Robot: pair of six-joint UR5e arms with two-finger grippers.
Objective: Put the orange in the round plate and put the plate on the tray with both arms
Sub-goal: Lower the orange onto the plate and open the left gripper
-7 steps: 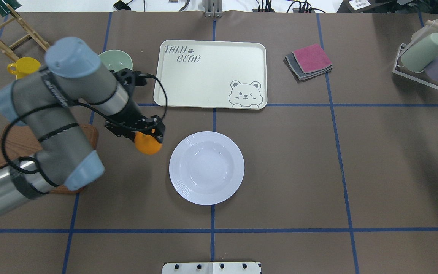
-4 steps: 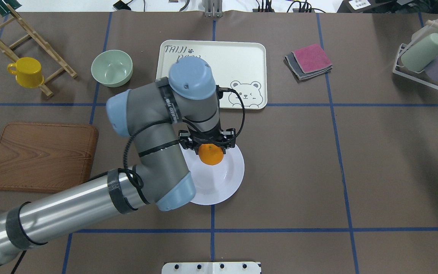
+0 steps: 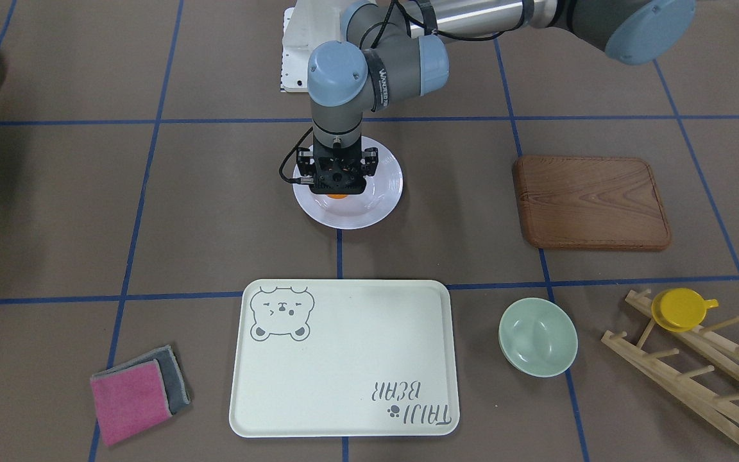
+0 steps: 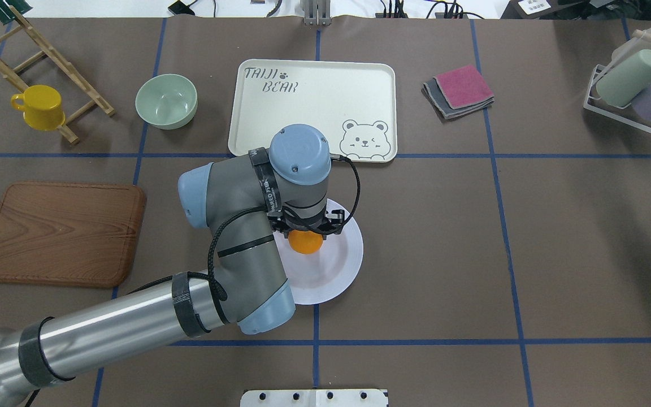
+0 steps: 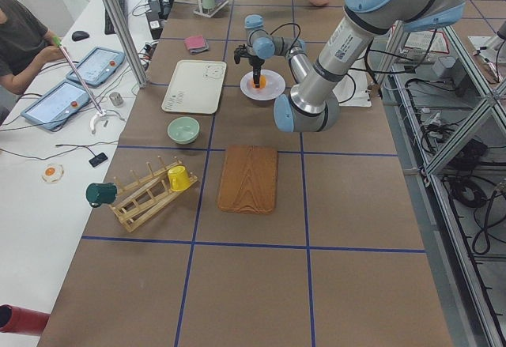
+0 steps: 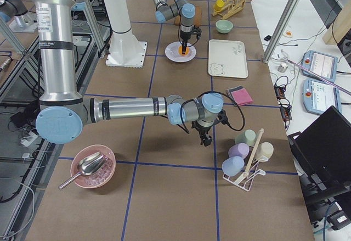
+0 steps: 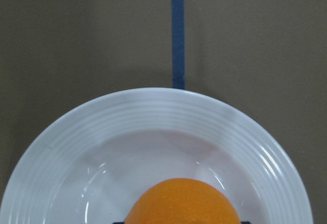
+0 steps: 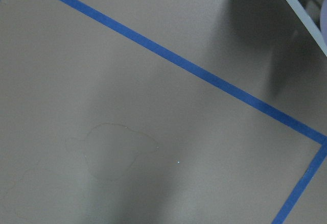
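Observation:
My left gripper [image 4: 305, 233] is shut on the orange [image 4: 305, 242] and holds it low inside the white round plate [image 4: 341, 265], near the plate's centre. In the left wrist view the orange [image 7: 183, 203] sits at the bottom centre, inside the plate's ridged rim [image 7: 153, 110]. From the front, the gripper [image 3: 337, 187] hides most of the orange [image 3: 337, 196]. The cream bear tray [image 4: 314, 113] lies just beyond the plate. My right gripper [image 6: 204, 141] hangs over bare table far to the right; I cannot tell whether it is open or shut.
A wooden board [image 4: 63, 232] lies left of the plate. A pale-green bowl [image 4: 166, 102] and a yellow cup [image 4: 40, 107] on a wooden rack sit at the back left. Folded cloths [image 4: 461, 90] and a cup rack [image 4: 636, 90] are at the back right.
My left arm carried the orange rightward from beside the wooden board to above the plate, then lowered it into the plate's well.

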